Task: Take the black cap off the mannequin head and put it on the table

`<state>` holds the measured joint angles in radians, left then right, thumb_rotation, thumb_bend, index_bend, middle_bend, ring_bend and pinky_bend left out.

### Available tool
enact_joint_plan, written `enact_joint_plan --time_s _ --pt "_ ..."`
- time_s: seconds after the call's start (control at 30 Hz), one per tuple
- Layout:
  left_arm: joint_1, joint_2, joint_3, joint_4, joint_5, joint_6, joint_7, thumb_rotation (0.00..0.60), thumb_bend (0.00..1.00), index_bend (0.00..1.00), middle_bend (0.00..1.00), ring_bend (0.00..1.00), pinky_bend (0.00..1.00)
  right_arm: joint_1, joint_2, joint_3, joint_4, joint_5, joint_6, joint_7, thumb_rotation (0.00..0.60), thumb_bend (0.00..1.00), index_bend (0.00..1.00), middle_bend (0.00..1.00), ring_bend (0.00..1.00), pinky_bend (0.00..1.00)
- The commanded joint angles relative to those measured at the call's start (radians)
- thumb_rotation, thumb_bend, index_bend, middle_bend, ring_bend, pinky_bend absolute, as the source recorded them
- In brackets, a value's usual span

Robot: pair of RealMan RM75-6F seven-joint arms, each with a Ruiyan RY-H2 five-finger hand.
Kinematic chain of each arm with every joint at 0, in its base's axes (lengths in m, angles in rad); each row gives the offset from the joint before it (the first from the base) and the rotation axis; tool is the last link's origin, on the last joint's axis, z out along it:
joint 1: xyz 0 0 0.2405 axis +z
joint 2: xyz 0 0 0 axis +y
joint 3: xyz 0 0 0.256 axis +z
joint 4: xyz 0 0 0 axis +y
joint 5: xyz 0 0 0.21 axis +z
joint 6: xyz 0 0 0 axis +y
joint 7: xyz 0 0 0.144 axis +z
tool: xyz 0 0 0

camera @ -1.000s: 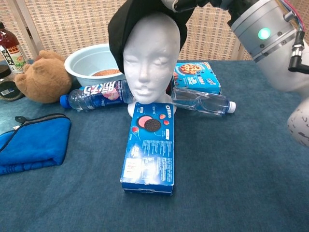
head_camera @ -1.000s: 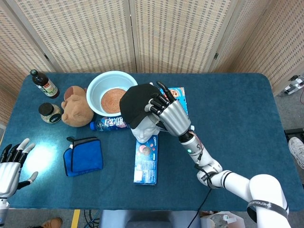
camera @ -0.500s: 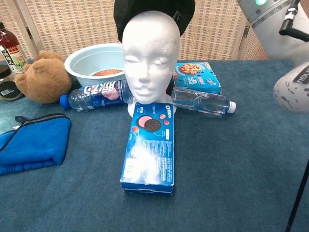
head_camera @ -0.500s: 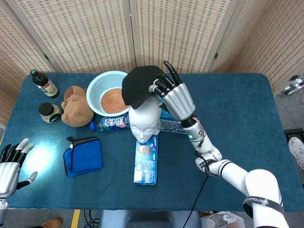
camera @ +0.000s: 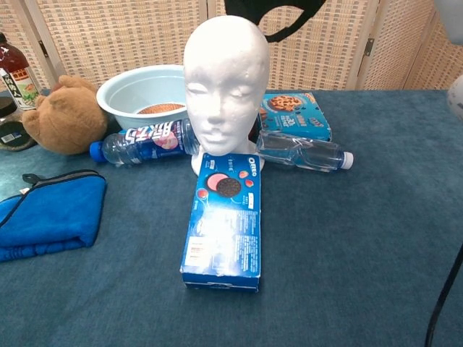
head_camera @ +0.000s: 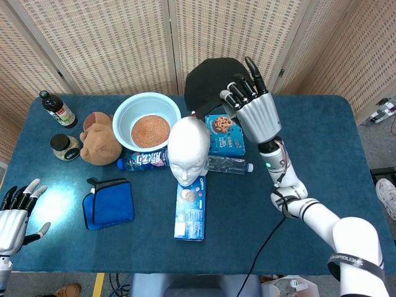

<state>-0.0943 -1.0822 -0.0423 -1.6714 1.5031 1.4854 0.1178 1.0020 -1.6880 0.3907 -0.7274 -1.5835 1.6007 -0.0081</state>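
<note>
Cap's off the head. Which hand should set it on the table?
Right. The right hand already holds the black cap above the table, clear of the mannequin head. The left hand is open at the far near-left edge.

Mannequin head [head_camera: 188, 150] standing mid-table, Oreo box [head_camera: 190, 207] lying in front, bowl [head_camera: 148, 120] sitting behind-left (teddy bear [head_camera: 100, 138] sitting further left), water bottle [head_camera: 229, 164] lying right.

In the chest view the black cap [camera: 278, 16] is cut off by the top edge, only its lower rim showing. The right hand [head_camera: 255, 108] hides part of the cap's right side in the head view. The left hand [head_camera: 13, 215] runs off the lower left corner.
</note>
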Motion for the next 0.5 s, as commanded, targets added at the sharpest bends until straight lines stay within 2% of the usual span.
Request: enact_joint_plan --time_s 0.03,0.23,0.5 --pt "-0.002 -0.001 0.0 0.001 0.002 -0.001 -0.001 0.6 0.2 0.16 0.06 0.09 0.0 -0.038 0.049 -0.028 -0.047 -0.004 0.011 -0.043 0.6 0.43 0.91 0.57 0.34 0.09" --pt "-0.008 -0.007 0.001 0.007 0.005 -0.009 -0.004 0.6 0.2 0.16 0.06 0.09 0.0 -0.13 0.136 -0.071 -0.18 0.006 0.023 -0.092 0.6 0.43 0.91 0.57 0.34 0.09" --pt "-0.008 -0.012 0.004 0.017 0.002 -0.013 -0.014 0.6 0.2 0.16 0.06 0.09 0.0 -0.257 0.196 -0.144 -0.277 0.008 0.054 -0.146 0.6 0.43 0.91 0.57 0.34 0.09"
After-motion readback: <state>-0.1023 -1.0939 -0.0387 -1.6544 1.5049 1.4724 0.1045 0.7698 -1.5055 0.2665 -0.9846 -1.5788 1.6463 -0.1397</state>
